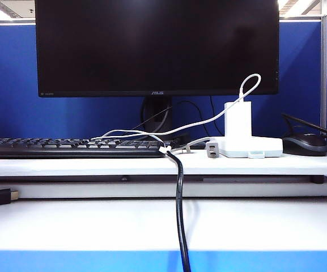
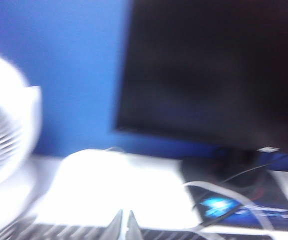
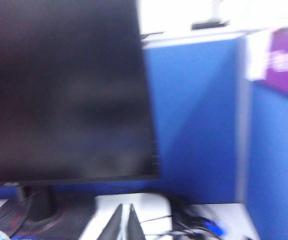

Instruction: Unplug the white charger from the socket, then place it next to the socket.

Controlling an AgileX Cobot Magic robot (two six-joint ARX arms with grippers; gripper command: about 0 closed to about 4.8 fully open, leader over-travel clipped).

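Note:
The white charger (image 1: 238,119) stands upright, plugged into the flat white socket (image 1: 265,146) on the raised shelf at the right, below the monitor. Its thin white cable (image 1: 197,122) loops up from the top and trails left toward the keyboard. Neither arm shows in the exterior view. In the blurred left wrist view my left gripper (image 2: 125,222) is shut and empty, above the keyboard edge. My right gripper (image 3: 125,215) is also shut and empty, with the blurred white top of the raised shelf beyond its tips.
A big black monitor (image 1: 157,45) fills the back. A black keyboard (image 1: 67,147) lies left, a dark mouse (image 1: 305,143) right of the socket, a small grey plug (image 1: 211,149) beside it. A black cable (image 1: 180,209) hangs over the front. A white fan (image 2: 4,140) stands at far left.

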